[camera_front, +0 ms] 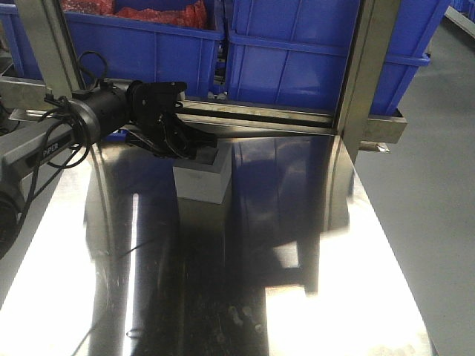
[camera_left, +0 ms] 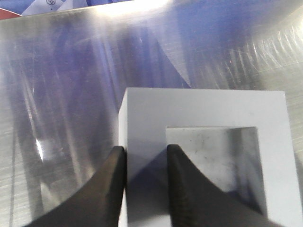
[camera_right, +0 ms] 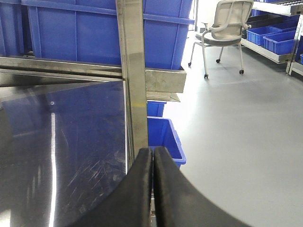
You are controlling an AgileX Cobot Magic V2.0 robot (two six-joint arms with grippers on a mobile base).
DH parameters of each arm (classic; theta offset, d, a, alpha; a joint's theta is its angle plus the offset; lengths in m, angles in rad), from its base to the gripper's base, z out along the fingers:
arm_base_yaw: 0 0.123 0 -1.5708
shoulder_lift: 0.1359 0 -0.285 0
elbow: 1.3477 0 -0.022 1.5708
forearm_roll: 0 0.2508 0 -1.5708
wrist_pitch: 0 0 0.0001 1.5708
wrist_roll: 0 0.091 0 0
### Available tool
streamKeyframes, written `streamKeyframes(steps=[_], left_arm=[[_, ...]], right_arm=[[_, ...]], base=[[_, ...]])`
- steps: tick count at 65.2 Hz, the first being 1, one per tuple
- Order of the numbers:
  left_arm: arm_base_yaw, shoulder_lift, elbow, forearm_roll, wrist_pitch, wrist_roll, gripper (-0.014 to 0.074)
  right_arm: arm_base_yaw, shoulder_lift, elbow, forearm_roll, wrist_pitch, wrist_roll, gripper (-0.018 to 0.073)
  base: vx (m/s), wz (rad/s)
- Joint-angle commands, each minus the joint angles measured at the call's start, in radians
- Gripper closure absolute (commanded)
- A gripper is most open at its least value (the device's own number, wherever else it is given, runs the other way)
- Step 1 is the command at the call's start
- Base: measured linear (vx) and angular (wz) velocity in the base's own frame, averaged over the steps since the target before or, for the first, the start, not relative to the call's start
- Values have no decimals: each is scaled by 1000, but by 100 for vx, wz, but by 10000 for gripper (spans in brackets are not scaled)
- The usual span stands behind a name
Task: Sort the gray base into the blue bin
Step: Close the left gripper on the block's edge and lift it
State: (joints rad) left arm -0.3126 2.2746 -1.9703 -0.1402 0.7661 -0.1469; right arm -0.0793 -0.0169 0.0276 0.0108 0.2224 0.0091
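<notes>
The gray base [camera_front: 202,178] stands on the steel table [camera_front: 297,245] near its back edge, its square recess facing up [camera_left: 203,109]. My left gripper [camera_front: 194,148] comes in from the left and reaches over the block's top. In the left wrist view the left gripper [camera_left: 146,151] straddles the block's left wall, one finger outside and one inside the recess, both against it. A blue bin [camera_front: 297,59] sits on the shelf behind the table. My right gripper [camera_right: 153,150] is shut on nothing by the table's right edge.
A second blue crate [camera_front: 141,44] with red contents stands at the back left. Steel posts [camera_front: 364,81] rise at the table's back corners. Another small blue crate [camera_right: 163,137] sits on the floor to the right, and an office chair [camera_right: 227,23] stands farther off.
</notes>
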Motion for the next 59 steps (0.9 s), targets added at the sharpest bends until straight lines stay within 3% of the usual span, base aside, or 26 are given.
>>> streamKeyframes(steps=[1,16,32,59], left_arm=[[-10,-111,-23,0,-87,24,604],[-45,-255,-23,10,-222,63,603],[-55,-398,-10,37,-228,64,603],[-55,-795,443,36,-426,64,603]], right_arm=[[-2,3,1,-5,-75,-9,564],[-2,3,1,-5,-75,-9,564],[-2,3,1,-5,-75,-9,564],[-2,3,1,-5,-75,-9,564]], base=[[0,0],[0,0],[0,0],[0,0]])
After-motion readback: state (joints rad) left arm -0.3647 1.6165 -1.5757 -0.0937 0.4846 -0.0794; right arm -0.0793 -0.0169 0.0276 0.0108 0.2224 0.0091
